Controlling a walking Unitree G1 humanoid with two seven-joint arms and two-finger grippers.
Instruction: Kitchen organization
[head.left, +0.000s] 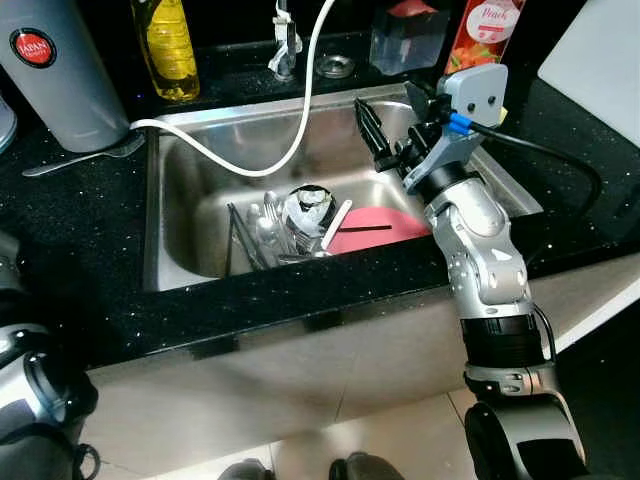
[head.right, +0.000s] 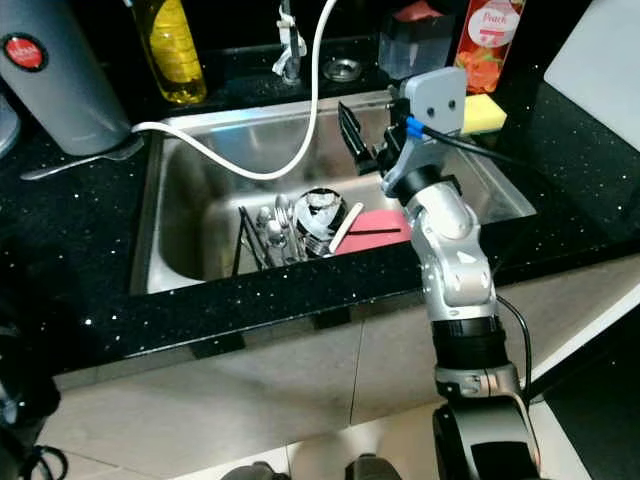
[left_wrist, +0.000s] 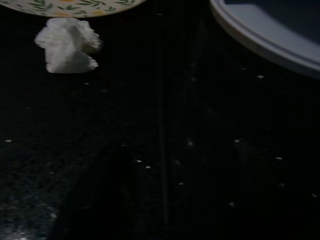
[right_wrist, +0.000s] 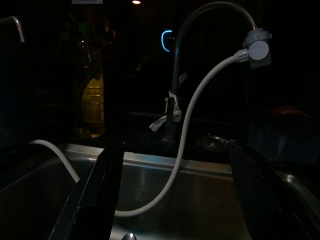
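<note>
Black speckled worktop (head.left: 80, 250) surrounds a steel sink (head.left: 190, 180). Right gripper (head.left: 385, 135) hangs above the sink's right half, fingers spread wide, nothing between them. At the sink's front edge lie a bunch of cutlery (head.left: 262, 235), a shiny round metal item (head.left: 308, 210) and a pink flat board (head.left: 375, 230) at the front right corner. White hose (head.left: 260, 165) loops across the basin to the worktop's left side. Behind the sink stand a yellow oil bottle (head.left: 167, 45), a peach juice carton (head.left: 483, 30) and a clear container (head.left: 405, 40); a grey flask (head.left: 55, 70) stands at back left. Right eye view adds a yellow sponge (head.right: 482, 113) by the sink's right rim. Right wrist view shows the curved tap (right_wrist: 175, 85) with the hose attached. Left wrist view is dark: crumpled white tissue (left_wrist: 67, 45) beside a patterned plate edge (left_wrist: 75, 7) on the worktop; left gripper's fingers can't be made out.
</note>
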